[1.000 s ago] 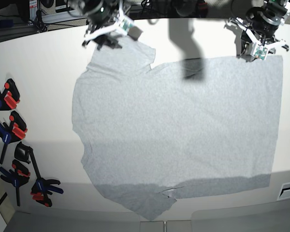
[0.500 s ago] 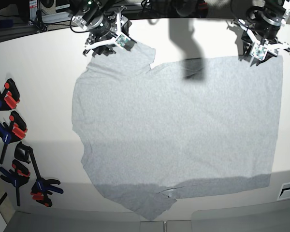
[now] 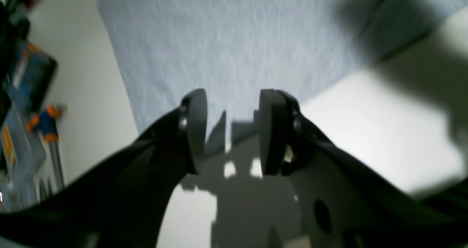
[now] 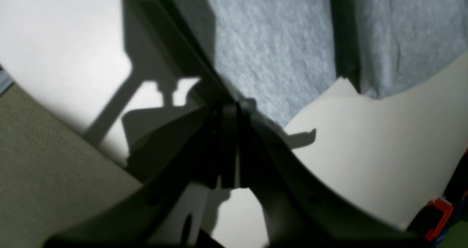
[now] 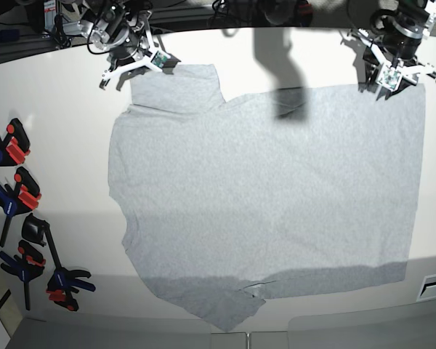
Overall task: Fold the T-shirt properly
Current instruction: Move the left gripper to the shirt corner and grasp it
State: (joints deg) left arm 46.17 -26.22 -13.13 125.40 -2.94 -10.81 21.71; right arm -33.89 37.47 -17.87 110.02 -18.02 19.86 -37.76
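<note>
Flat on pale table point(image 5: 65, 145), grey T-shirt point(image 5: 269, 196), left gripper point(image 3: 229, 131) parted at hem corner, right gripper point(image 4: 229, 145) pinched, seemingly on sleeve edge.

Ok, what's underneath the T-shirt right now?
The T-shirt lies flat on the white table, which shows all around it. Whatever is beneath the cloth, including any lettering on its underside, is covered.

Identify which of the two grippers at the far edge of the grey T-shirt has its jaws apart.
The left gripper, at the light heather-grey cotton T-shirt's hem corner, shows a clear gap between its pads. The right gripper, by the sleeve, is pressed shut.
</note>
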